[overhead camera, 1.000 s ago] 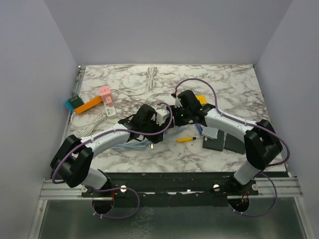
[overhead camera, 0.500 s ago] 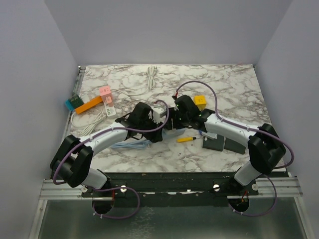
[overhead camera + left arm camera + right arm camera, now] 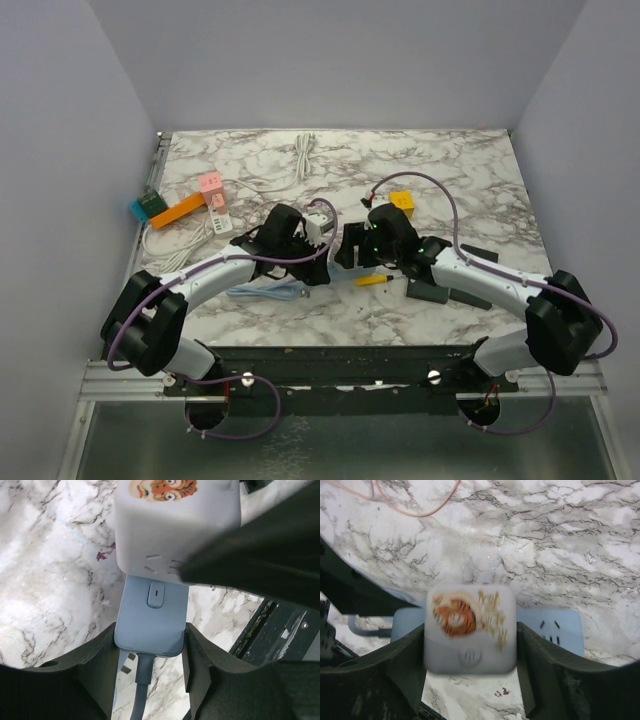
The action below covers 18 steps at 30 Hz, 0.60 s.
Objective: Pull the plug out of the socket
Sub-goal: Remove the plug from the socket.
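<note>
fingers of our left end effector (image 3: 150,630) clamp the pale blue socket strip (image 3: 152,617); right end effector (image 3: 470,632) flanks white tiger-sticker cube plug (image 3: 457,617), grip unclear.

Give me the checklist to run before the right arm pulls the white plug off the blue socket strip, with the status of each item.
1. Strip anchored: left fingers press both sides of the blue socket strip: ok.
2. Plug framed: white plug lies between the right fingers: ok.
3. Firm hold on the plug by the right fingers: cannot tell; that view is blurred.
4. Plug seated flush on the strip, so there is something to pull: ok.
5. The strip's cable free of snags: cannot tell; it runs out of frame.
</note>
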Tool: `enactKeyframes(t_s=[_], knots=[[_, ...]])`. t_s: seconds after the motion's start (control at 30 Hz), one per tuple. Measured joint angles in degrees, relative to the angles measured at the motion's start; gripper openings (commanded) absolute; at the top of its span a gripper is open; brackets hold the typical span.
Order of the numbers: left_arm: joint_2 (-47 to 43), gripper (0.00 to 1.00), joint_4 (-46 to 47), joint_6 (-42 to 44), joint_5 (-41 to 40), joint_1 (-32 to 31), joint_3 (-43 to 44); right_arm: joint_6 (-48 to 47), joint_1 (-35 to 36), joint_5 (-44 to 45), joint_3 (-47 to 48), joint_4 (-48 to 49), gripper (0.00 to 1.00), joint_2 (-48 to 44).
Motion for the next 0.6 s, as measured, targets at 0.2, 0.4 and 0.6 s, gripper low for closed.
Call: enactKeyframes(t_s=[0.2,0.4,0.6], knots=[[0.9,0.0,-0.2,-1.4,-0.3,1.8,0.0,-1.2,0.0,-0.6,-4.6,4.4,0.87,-6.8],[1.0,0.0,-0.2,-1.7,-0.3,1.9,0.0,-1.7,0.1,-1.4,-8.0,9.4,0.88,-7.5],[1.5,0.0,-0.1,-2.0,0.0,1.9,0.0,-1.6,1.2,0.3,-11.4,15.6,0.85,-7.2]])
